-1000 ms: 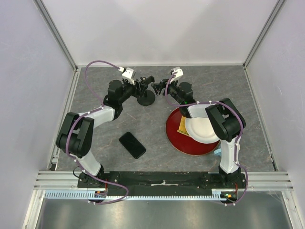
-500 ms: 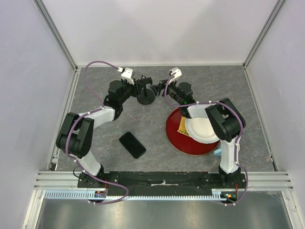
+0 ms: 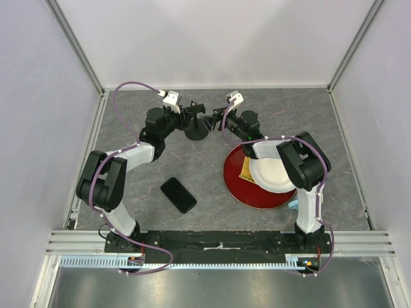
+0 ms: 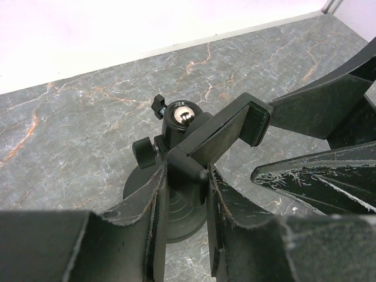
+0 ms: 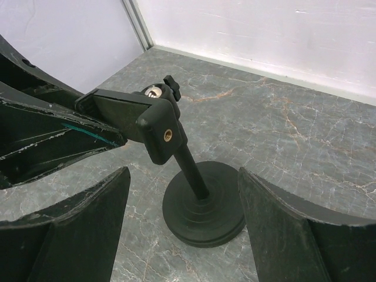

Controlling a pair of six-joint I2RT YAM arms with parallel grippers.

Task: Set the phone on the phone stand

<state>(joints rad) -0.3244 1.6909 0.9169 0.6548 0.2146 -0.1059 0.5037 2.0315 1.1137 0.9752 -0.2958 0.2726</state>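
Phone (image 3: 178, 195), black and glossy, lies flat on the grey marbled table (image 3: 212, 160). It is well apart from the phone stand (image 3: 196, 131), on the stand's near side and a little toward the left arm, with nothing touching it. Also nearer than the stand, on its right-arm side, sits a red plate (image 3: 239, 191). A white plate (image 3: 273, 174) rests on it, with a yellow item (image 3: 246, 168) at the white plate's edge, too small to identify. The stand is upright on its round base, with a thin post rising to a black clamp head that tilts to one side and has a small silver ball joint at the top. The left gripper (image 4: 185, 176) reaches in from the stand's left. Its two fingers (image 4: 154, 197) are drawn in against one end of the clamp head, pinching the stand there. The right gripper (image 5: 183, 176) faces the stand from the opposite side with its jaws spread wide. One finger is on each side of the base and post, both near it but apart from it. The tips of the two grippers come close together around the clamp head. Beyond the stand, a short strip of bare table runs to the white back wall (image 3: 212, 45).
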